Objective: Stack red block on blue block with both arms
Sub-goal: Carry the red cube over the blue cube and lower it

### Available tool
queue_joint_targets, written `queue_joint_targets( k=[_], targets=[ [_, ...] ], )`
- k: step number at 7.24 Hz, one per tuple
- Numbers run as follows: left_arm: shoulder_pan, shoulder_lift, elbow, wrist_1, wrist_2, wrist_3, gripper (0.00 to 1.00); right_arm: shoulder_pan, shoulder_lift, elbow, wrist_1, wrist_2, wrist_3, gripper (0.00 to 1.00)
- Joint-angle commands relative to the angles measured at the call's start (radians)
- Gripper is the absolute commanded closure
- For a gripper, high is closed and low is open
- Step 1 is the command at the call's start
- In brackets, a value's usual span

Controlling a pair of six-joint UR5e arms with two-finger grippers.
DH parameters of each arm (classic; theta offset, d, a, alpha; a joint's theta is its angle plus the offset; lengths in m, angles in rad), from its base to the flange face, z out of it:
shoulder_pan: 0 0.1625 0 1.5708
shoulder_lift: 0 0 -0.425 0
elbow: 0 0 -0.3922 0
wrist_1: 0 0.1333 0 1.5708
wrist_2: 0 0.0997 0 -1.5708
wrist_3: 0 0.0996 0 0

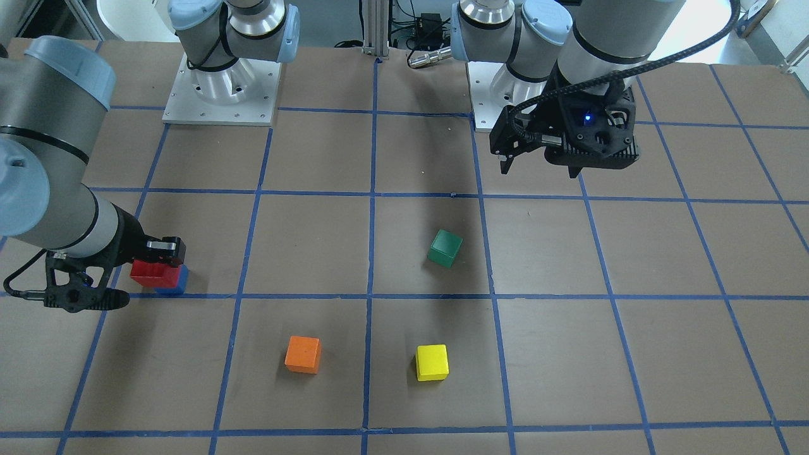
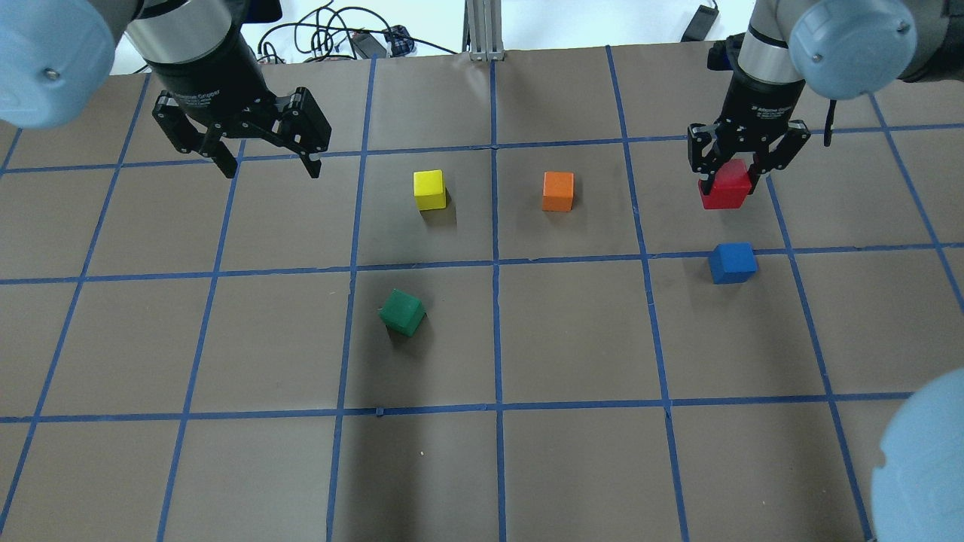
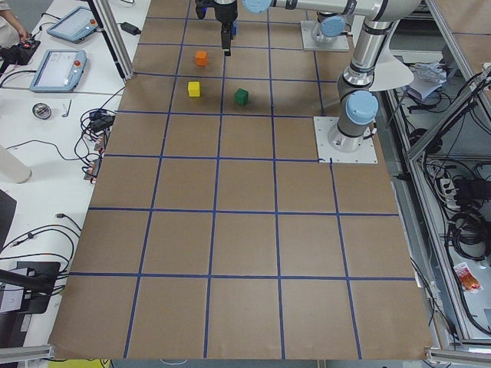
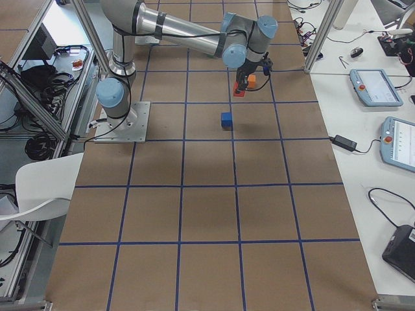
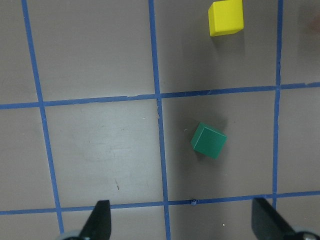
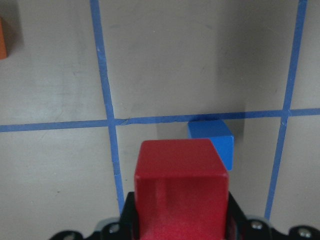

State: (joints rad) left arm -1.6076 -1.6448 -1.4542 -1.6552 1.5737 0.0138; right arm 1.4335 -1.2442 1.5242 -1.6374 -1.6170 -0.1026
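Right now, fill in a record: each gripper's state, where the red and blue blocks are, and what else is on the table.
left gripper: open, empty
right gripper: shut on the red block
red block: held above the table, apart from the blue block
blue block: on the table, nothing on it
other blocks: green block, yellow block, orange block, each alone
stack: not yet made

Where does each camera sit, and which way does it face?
Front: across the table, facing the robot; left arm on picture's right.
Overhead: behind the robot, looking down; both jaws show.
Left side: table's end; left arm nearest.
Right side: opposite end; right arm nearest.
Left wrist: down on green block; open jaw tips show.
Right wrist: down past gripped red block to blue block.
Front and overhead share the green block, mirrored.
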Motion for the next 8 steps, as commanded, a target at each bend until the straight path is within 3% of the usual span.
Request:
queue_joint_targets(
  k=[1,5,8],
  targets=[
    [0.0,-0.001,0.0,0.0,0.002,0.0,0.0,-0.044,-0.021,0.107,-0.125,-0.012,-0.084,1.0],
    [0.0,-0.001,0.0,-0.001,0.006,0.0,0.0,-0.09,-0.049,0.267,-0.324,-0.02,-0.192,1.0],
    [0.0,-0.001,0.0,0.0,0.006,0.0,0.0,-0.09,-0.05,0.287,-0.332,-0.015,-0.201,1.0]
  ],
)
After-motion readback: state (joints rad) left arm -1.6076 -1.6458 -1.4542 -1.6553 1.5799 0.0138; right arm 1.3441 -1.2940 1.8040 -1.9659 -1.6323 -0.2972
